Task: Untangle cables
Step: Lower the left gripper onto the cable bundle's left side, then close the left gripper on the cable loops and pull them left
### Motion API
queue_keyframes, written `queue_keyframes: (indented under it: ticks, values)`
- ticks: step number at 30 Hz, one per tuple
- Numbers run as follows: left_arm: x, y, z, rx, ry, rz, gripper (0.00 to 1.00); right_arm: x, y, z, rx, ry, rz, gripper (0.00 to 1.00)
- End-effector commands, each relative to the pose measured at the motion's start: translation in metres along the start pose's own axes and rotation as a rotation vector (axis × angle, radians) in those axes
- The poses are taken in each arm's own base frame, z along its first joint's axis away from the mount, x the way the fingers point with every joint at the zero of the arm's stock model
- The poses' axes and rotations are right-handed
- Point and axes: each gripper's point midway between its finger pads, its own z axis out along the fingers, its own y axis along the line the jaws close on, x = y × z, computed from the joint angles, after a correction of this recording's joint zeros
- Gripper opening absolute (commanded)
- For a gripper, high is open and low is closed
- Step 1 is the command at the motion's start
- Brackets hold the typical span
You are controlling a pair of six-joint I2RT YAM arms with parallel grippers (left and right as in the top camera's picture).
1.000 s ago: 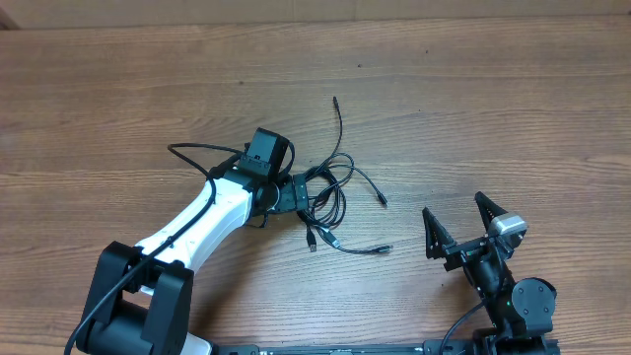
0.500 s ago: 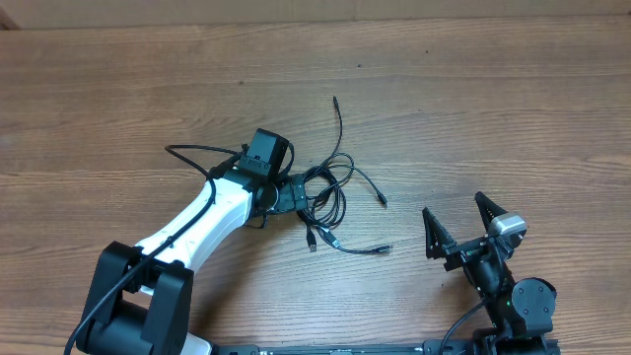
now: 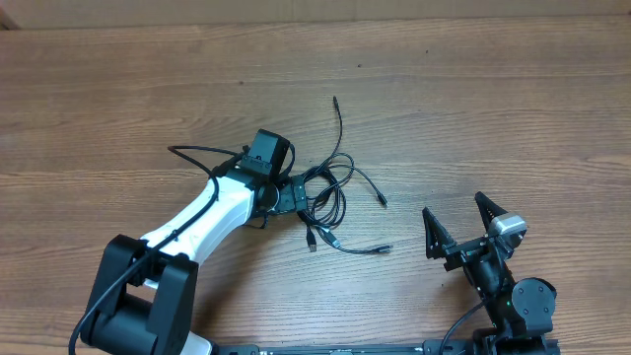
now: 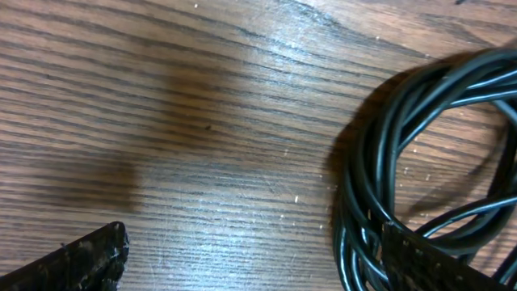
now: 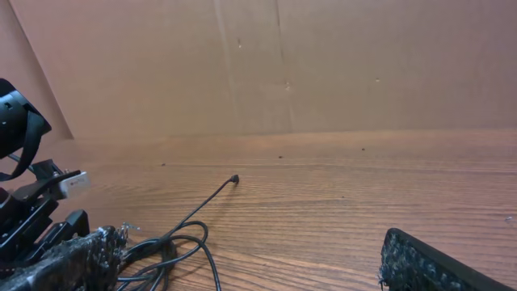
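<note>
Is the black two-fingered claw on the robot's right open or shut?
Open: the right gripper has its black fingers wide apart above the wooden table, holding nothing.

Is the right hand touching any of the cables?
No, the overhead view shows the right hand open, with a wide gap between it and the cables.

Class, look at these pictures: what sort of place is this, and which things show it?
Probably a robotics test bench: a white left arm and a black right arm at a wood-grain table, a plain cardboard wall behind, and a tangle of cables as the work.
</note>
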Motion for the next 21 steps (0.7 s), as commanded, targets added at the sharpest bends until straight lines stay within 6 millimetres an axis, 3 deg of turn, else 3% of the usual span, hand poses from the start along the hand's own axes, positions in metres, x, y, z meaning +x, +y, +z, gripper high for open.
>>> queue_keyframes:
  ticks: [1, 10, 14, 21]
  values:
    - [-0.004, -0.006, 0.002, -0.004, -0.010, -0.009, 1.00, 0.001, -0.002, 0.000, 0.009, -0.007, 0.003, 1.00]
    - [0.005, -0.006, 0.018, -0.023, 0.035, -0.016, 1.00, 0.001, -0.002, 0.000, 0.009, -0.007, 0.002, 1.00]
    - [0.004, -0.014, 0.019, 0.020, 0.038, -0.041, 1.00, 0.001, -0.002, 0.000, 0.009, -0.007, 0.002, 1.00]
    - [0.002, -0.010, 0.019, -0.003, 0.023, -0.039, 1.00, 0.001, -0.002, 0.000, 0.009, -0.007, 0.002, 1.00]
